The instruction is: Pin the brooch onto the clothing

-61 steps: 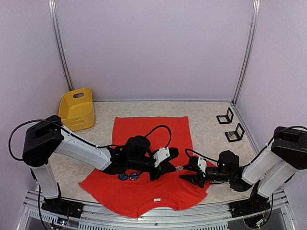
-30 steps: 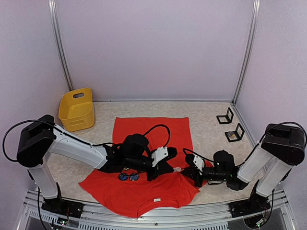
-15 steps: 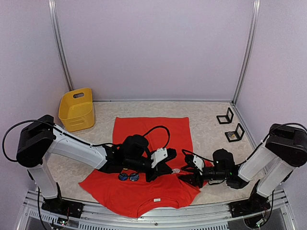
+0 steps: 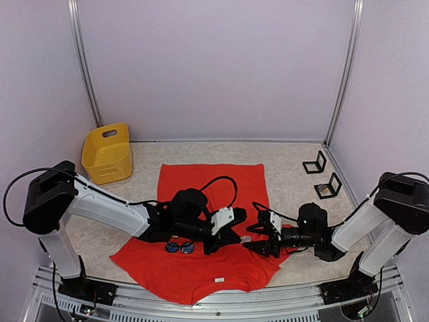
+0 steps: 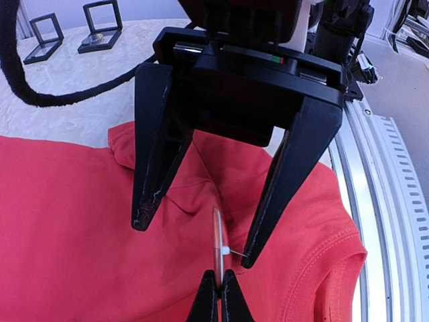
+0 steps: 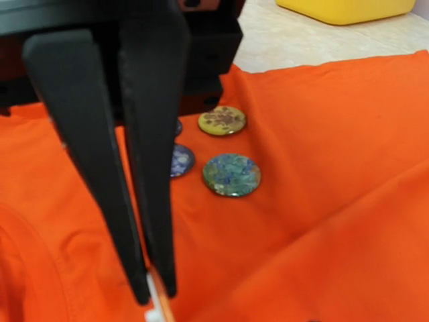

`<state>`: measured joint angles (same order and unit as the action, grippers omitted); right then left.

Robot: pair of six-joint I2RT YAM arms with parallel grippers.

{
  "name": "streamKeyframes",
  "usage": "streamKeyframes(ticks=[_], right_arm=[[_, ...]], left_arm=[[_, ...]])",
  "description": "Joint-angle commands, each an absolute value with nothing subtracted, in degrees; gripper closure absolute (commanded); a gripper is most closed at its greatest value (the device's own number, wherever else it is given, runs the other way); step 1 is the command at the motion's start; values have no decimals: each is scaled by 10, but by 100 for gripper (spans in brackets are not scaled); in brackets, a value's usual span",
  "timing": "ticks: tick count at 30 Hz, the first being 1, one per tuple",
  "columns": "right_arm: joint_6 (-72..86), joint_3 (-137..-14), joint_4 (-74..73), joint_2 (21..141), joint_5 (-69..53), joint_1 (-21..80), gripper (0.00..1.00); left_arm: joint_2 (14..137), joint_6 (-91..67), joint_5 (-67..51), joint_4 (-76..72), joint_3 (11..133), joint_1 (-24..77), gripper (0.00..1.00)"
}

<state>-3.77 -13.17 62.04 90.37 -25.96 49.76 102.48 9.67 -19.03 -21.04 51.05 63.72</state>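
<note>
The red-orange T-shirt [image 4: 214, 188] lies flat on the table, neck label toward the front; it also shows in the left wrist view [image 5: 67, 221] and the right wrist view [image 6: 322, 134]. My left gripper [image 4: 239, 236] [image 5: 218, 300] is shut on a round brooch [image 5: 217, 241], held edge-on just above the shirt, its pin sticking out sideways. My right gripper [image 4: 259, 246] [image 5: 196, 238] faces it with jaws open either side of the brooch; the pin tip touches one finger [image 5: 268, 215]. In the right wrist view the left gripper [image 6: 154, 288] reaches down, the brooch [image 6: 159, 307] at its tips.
Four loose brooches lie on the shirt: yellow [image 6: 222, 120], green-blue [image 6: 231, 174], two dark blue [image 6: 179, 161]. A yellow bin [image 4: 107, 153] stands at the back left. Two black frame stands [image 4: 314, 163] [image 4: 328, 186] sit at the right. The metal front rail [image 5: 382, 168] is close.
My right gripper has moved left along the shirt until its open jaws are around the brooch. My left gripper has stayed in place, holding the brooch.
</note>
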Motion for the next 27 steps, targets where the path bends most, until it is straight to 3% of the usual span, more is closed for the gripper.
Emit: streamKeyframes(ticks=[1,8,17,27], right_arm=[[-42,-145,641,924,-273,501,48],[-47,-148,640,932,-266,502,50],[-33,-158,609,918,-250,498,68],[12,-166,587,903,-244,482,76]], left_arm=[[1009,100,-190,-219,512,638,100],[1009,101,-192,-218,512,638,100],[1007,114,-185,-216,506,648,100],[1008,144,-181,-206,508,664,100]])
